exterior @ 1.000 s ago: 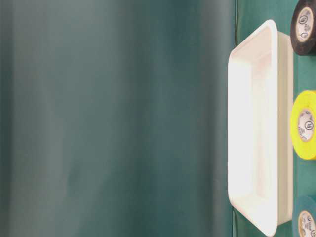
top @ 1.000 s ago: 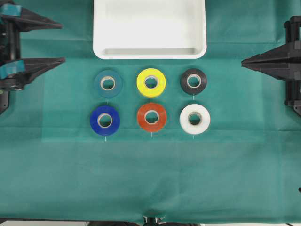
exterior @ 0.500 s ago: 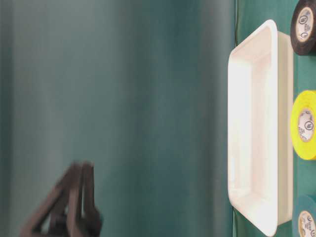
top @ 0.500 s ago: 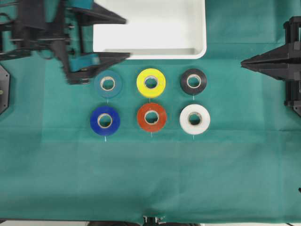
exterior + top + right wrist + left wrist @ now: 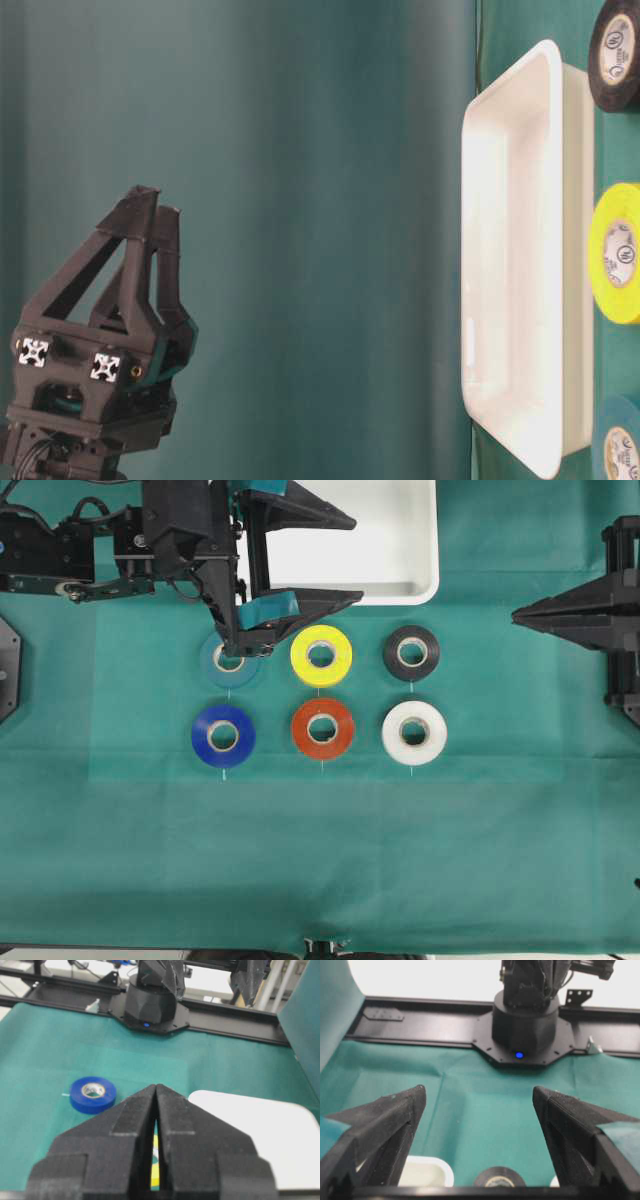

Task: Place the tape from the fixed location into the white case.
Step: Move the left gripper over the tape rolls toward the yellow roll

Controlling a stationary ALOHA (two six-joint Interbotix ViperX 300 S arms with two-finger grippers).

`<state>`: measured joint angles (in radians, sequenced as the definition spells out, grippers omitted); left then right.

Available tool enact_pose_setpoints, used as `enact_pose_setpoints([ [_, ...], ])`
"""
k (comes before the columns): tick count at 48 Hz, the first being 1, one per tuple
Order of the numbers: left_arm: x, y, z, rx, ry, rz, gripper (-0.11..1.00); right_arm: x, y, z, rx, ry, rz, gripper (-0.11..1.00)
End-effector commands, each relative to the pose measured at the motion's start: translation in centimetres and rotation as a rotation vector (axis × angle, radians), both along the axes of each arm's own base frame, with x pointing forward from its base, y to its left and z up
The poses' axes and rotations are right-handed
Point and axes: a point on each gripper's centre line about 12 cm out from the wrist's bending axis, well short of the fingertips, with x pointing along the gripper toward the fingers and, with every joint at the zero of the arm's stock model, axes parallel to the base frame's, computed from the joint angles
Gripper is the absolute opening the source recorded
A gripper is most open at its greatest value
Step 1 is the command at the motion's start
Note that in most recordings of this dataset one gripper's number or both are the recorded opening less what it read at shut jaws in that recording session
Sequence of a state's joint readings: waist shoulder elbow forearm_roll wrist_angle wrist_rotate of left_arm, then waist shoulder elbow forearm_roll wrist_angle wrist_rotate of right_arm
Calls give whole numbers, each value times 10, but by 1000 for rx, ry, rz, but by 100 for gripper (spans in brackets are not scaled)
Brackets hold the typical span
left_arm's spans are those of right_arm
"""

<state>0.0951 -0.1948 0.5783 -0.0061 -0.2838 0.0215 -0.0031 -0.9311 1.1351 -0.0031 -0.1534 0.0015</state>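
My left gripper hangs spread wide over the white case rim, high above the tape; my right gripper sits pressed together at the side

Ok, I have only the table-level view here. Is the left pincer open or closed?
Observer: Open. The wrist view shows the left pincer with wide jaws and nothing between them.
Operator: Is it over the yellow tape?
Observer: Not quite. Seen from overhead, it hangs over the rim of the case; the tape shows just beside one finger.
Operator: And the other arm?
Observer: The right pincer is shut, at the right side.
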Motion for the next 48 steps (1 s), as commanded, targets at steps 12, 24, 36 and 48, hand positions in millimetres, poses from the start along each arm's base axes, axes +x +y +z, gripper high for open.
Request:
enact_pose_setpoints([
  [12, 0, -1, 8, -29, 68, 0, 100, 3, 0, 10, 3, -23, -2, 0],
  [24, 2, -4, 14, -84, 266, 1, 100, 3, 0, 9, 3, -20, 0, 0],
  [36, 0, -9, 33, -152, 479, 11, 100, 3, 0, 8, 6, -8, 0, 0],
  [48, 3, -10, 34, -238, 697, 56, 100, 3, 0, 8, 6, -8, -2, 0],
])
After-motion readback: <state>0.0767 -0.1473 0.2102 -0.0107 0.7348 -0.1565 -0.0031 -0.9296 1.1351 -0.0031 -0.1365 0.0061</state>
